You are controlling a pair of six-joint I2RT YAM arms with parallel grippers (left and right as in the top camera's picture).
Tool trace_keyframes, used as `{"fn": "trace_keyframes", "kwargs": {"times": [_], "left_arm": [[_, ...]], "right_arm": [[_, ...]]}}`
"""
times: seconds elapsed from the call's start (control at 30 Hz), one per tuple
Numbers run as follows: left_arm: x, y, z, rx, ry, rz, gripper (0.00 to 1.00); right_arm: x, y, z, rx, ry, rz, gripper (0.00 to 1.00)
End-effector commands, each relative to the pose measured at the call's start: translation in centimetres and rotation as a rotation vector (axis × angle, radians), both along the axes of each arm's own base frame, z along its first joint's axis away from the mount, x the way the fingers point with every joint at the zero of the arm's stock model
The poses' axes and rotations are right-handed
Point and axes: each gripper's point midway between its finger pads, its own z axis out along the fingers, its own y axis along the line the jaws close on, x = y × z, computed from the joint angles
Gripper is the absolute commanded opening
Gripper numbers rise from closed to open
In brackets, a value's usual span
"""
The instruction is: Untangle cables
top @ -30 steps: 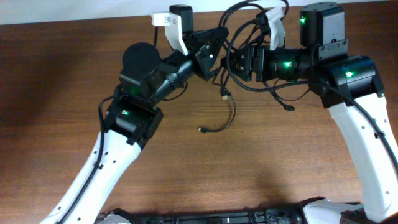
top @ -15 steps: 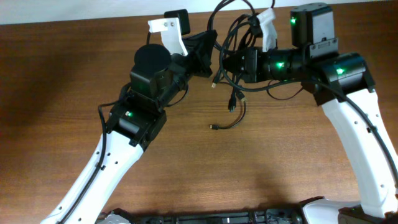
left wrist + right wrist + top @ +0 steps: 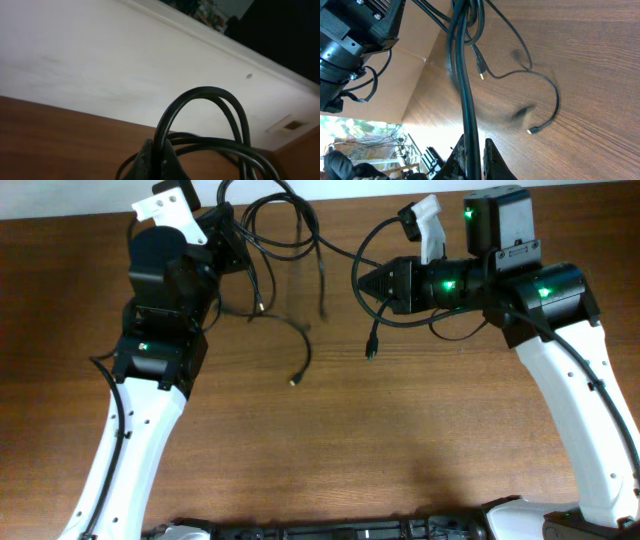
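The left gripper and right gripper each pinch the cables, strung between them with loops bunched beside the left and ends dangling below, so untangling looks partly done.

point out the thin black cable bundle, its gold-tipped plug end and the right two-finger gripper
thin black cable bundle (image 3: 465, 95): right wrist view, on the strand above the grip
gold-tipped plug end (image 3: 294, 383): overhead view, on its tip
right two-finger gripper (image 3: 474, 150): right wrist view, between its fingertips
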Motion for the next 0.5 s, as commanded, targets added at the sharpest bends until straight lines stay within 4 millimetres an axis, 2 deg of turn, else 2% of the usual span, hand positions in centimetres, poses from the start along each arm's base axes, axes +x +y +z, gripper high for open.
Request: {"fn": "trace_keyframes", "kwargs": {"times": [0.0, 0.17, 0.2, 0.23, 0.27, 0.3, 0.43, 0.47], "left_arm": [[0.4, 3.2, 1.2, 0.124, -0.050, 0.098, 0.00], [0.5, 6.2, 0.5, 0.143, -0.015, 0.200, 0.00], [0.4, 6.5, 0.5, 0.144, -0.013, 0.206, 0.00], [0.3, 6.6, 0.5, 0.144, -0.013, 0.208, 0.00], [0.2, 6.6, 0.6, 0.143, -0.014, 0.207, 0.00], [0.1, 6.5, 0.8, 0.160, -0.020, 0.198, 0.00], [-1.1, 4.3, 2.3, 0.264, -0.086, 0.047, 0.00], [-1.7, 3.6, 3.0, 0.302, -0.117, -0.004, 0.00]], "right_arm": [[-0.1, -1.0, 1.0, -0.016, -0.042, -0.032, 0.04], [0.0, -1.1, 0.9, -0.025, -0.046, -0.034, 0.04], [0.1, -1.3, 0.7, -0.036, -0.044, -0.043, 0.12], [0.2, -1.4, 0.5, -0.047, -0.041, -0.054, 0.27], [0.2, -1.7, 0.3, -0.060, -0.036, -0.066, 0.33], [0.3, -1.9, 0.0, -0.074, -0.031, -0.078, 0.44], [0.2, -2.1, -0.3, -0.094, -0.030, -0.076, 0.70], [0.1, -2.1, -0.4, -0.096, -0.026, -0.076, 0.88]]}}
